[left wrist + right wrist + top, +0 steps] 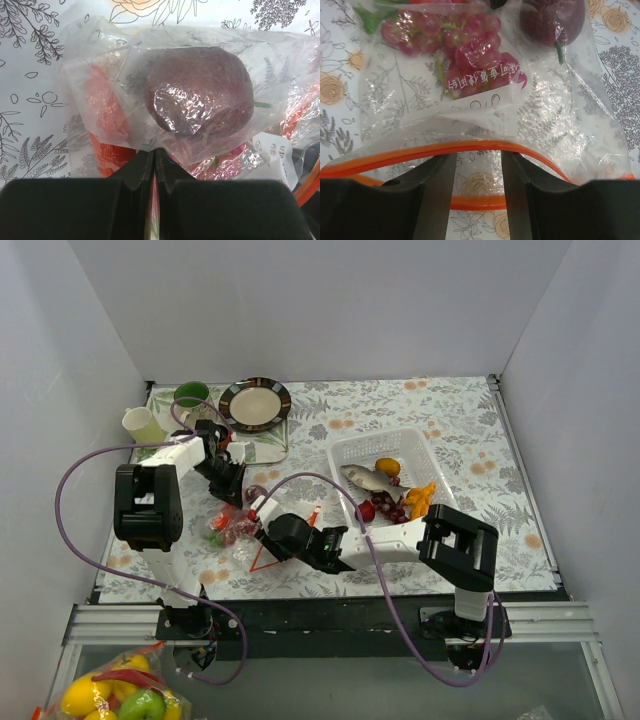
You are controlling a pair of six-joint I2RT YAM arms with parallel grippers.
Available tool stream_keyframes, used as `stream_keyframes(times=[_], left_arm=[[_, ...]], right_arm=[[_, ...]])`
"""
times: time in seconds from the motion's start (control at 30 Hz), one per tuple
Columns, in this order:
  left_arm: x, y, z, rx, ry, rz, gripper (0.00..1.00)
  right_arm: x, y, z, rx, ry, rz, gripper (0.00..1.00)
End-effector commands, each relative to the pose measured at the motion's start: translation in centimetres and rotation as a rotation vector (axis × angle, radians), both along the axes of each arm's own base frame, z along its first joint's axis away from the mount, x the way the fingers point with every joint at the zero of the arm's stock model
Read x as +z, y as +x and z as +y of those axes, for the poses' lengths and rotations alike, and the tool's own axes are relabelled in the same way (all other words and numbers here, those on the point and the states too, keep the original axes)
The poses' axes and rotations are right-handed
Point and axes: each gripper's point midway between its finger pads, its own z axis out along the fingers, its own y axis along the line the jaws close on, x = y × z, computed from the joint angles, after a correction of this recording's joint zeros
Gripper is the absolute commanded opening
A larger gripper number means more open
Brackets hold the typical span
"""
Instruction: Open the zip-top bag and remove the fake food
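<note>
The zip-top bag point(237, 532) lies between the two grippers. My left gripper point(232, 496) is shut on the bag's clear closed end point(154, 152). Through the plastic I see a dark purple round fruit point(200, 90) and a red piece point(106, 130). My right gripper point(262, 543) is open at the bag's mouth point(479, 157), its fingertips point(437, 170) between the two parted orange zip strips point(470, 146). A red grape bunch point(455, 45) and the dark fruit point(552, 20) lie inside. More fake food sits in the basket: a grey fish point(368, 478), an orange point(388, 467), grapes point(385, 506) and orange pieces point(420, 500).
The clear perforated basket point(345, 454) stands right of the bag. A dark plate point(255, 403), a green cup point(190, 395) and a pale cup point(140, 423) stand at the back left. A bag of lemons and a green apple point(120, 695) lies below the table's front edge.
</note>
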Motion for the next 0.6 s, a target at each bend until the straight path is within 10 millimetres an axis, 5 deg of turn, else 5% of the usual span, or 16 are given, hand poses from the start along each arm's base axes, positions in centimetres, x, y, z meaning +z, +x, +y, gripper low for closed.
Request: stream_keyframes(times=[0.0,0.27,0.4,0.57], left_arm=[[0.0,-0.2,0.0,-0.010,0.010,-0.003,0.00],[-0.9,-0.1,-0.7,-0.016,0.015,0.048,0.00],[-1.3,0.0,-0.9,-0.022,0.027,0.060,0.00],[-1.7,0.2,-1.0,-0.033,0.043,0.064,0.00]], right_arm=[[0.7,1.8,1.6,0.019,0.057,-0.011,0.51],[1.1,4.0,2.7,-0.014,0.120,-0.114,0.74],[0.2,4.2,2.9,0.007,0.120,-0.132,0.75],[-2.7,2.6,-0.2,0.005,0.119,-0.076,0.67]])
